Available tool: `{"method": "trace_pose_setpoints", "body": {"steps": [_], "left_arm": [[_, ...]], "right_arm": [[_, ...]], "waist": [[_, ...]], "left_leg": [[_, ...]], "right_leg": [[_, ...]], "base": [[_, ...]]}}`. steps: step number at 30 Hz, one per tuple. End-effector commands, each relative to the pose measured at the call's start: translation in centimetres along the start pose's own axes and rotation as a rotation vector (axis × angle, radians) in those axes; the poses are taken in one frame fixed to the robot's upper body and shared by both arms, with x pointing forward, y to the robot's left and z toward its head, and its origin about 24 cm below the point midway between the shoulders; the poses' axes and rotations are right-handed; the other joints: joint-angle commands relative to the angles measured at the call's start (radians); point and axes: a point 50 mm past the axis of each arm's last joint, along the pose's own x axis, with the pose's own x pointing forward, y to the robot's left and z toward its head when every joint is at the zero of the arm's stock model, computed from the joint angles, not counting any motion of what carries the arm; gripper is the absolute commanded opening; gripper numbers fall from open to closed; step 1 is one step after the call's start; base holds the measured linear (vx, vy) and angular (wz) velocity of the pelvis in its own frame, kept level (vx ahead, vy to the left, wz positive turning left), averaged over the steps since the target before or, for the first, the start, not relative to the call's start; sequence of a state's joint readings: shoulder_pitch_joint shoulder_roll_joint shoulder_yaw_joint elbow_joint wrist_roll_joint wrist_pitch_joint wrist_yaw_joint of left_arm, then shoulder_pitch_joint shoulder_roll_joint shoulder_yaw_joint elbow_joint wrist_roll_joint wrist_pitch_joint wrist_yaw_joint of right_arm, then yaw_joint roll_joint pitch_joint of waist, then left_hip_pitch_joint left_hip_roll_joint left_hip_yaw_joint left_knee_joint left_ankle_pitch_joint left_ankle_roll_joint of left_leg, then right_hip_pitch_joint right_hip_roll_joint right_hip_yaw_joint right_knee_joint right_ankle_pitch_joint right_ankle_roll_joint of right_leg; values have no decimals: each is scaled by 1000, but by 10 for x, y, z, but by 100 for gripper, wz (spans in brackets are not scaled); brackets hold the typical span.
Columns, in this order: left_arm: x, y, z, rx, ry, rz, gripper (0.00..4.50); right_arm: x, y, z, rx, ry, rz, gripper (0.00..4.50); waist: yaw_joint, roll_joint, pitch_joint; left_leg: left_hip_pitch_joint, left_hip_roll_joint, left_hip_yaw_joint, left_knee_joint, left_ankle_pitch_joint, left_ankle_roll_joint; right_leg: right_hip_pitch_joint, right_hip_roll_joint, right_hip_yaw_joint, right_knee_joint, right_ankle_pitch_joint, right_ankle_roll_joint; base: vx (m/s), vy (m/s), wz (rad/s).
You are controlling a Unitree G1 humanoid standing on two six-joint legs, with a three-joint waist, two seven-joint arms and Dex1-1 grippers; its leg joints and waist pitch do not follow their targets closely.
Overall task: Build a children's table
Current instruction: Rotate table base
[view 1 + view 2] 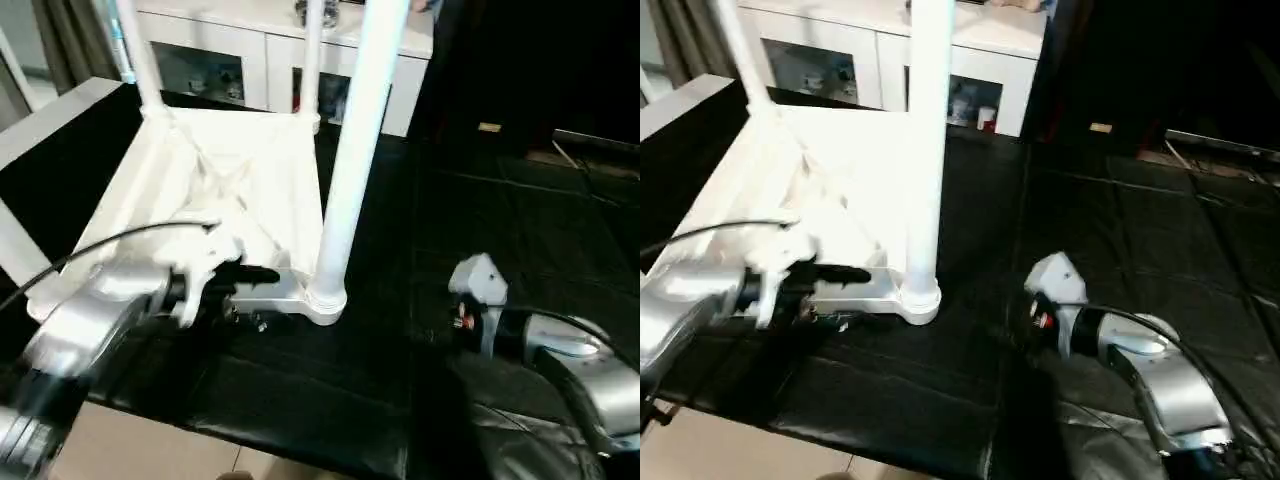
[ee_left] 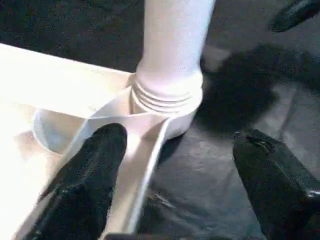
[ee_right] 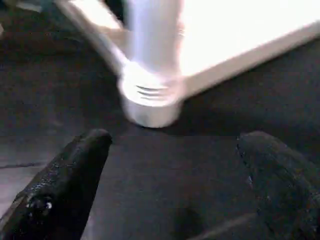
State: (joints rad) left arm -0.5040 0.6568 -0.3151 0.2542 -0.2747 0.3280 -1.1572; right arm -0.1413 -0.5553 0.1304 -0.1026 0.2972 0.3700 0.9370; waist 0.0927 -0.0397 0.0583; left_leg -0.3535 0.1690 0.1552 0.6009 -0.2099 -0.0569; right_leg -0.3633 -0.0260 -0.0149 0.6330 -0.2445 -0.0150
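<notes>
Three long white tapered tube legs stood upright in the upturned white plastic tabletop.
Left gripper, nearer, spread and apparently empty, straddled the rim beside the near leg; right gripper gaped empty, apart.

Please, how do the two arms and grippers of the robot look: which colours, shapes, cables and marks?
Both forearms are rounded silver shells. A thin black cable arcs over the left one. The left gripper and right gripper each have two thick black fingers. The right wrist carries a white housing with a small red mark.
</notes>
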Motion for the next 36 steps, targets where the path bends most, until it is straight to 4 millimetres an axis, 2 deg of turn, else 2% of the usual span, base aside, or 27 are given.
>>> {"method": "trace_pose_setpoints", "body": {"steps": [1, 3, 5, 9, 12, 14, 16, 21, 22, 30, 33, 34, 36], "left_arm": [[6, 4, -2, 30, 40, -33, 358], [11, 9, -1, 33, 54, -37, 324], [15, 14, -2, 31, 70, -28, 319], [19, 19, -6, 54, 122, -31, 284], [20, 21, -8, 50, 132, -39, 271], [21, 23, -10, 51, 142, -36, 242], [21, 26, -12, 45, 148, -24, 230], [20, 32, -12, 48, 152, 19, 184], [21, 33, -11, 48, 147, 23, 179], [23, 35, -8, 58, 138, 25, 116], [24, 36, -8, 58, 135, 24, 94], [24, 37, -8, 59, 133, 22, 74], [25, 37, -7, 62, 122, 13, 67]], "right_arm": [[-3, 4, 2, 5, 14, 52, 450], [-5, 7, 3, 1, 24, 76, 450], [-7, 8, 4, 2, 28, 83, 450], [-10, 10, 5, 5, 36, 90, 450], [-11, 11, 5, 12, 40, 92, 450], [-10, 12, 4, 16, 41, 87, 450], [-9, 13, 5, 20, 40, 86, 450], [-7, 13, 5, 25, 41, 92, 450], [-7, 13, 5, 25, 43, 90, 450], [-5, 12, 4, 27, 48, 87, 450], [-5, 12, 4, 30, 46, 86, 450], [-5, 12, 4, 31, 46, 86, 450], [-5, 12, 4, 33, 47, 85, 450]], "waist": [[4, 16, -60], [1, 19, -61], [3, 15, -65], [1, 24, -65], [0, 22, -65], [1, 23, -65], [2, 23, -66], [5, 18, -66], [6, 15, -65], [10, 18, -62], [13, 19, -59], [14, 20, -59], [15, 18, -58]], "left_leg": [[10, 59, -16, -70, -61, 20], [10, 57, -14, -68, -59, 19], [7, 58, -16, -66, -49, 18], [9, 58, -16, -64, -54, 21], [9, 61, -17, -65, -55, 21], [9, 63, -17, -65, -59, 21], [10, 63, -18, -65, -59, 18], [8, 63, -17, -64, -50, 23], [8, 62, -16, -64, -49, 25], [9, 65, -17, -66, -79, 14], [11, 64, -16, -67, -108, 3], [11, 64, -16, -68, -112, 1], [12, 64, -16, -69, -118, -3]], "right_leg": [[44, -108, 47, -61, 93, -214], [44, -105, 47, -61, 105, -220], [48, -109, 46, -56, 142, -233], [47, -107, 46, -58, 154, -247], [49, -109, 46, -57, 156, -252], [49, -111, 46, -57, 152, -260], [48, -111, 46, -57, 148, -262], [51, -114, 46, -55, 167, -268], [50, -114, 47, -56, 162, -266], [47, -116, 48, -61, 100, -259], [45, -117, 50, -66, 48, -252], [45, -117, 50, -67, 36, -249], [44, -117, 50, -68, 20, -244]], "base": [[0, 0, 0], [0, 0, 0], [0, 0, 0], [0, 0, 0], [0, 0, 0], [0, 0, 0], [0, 0, 0], [0, 0, 0], [0, 0, 0], [0, 0, 0], [0, 0, 0], [0, 0, 0], [0, 0, 0]]}}
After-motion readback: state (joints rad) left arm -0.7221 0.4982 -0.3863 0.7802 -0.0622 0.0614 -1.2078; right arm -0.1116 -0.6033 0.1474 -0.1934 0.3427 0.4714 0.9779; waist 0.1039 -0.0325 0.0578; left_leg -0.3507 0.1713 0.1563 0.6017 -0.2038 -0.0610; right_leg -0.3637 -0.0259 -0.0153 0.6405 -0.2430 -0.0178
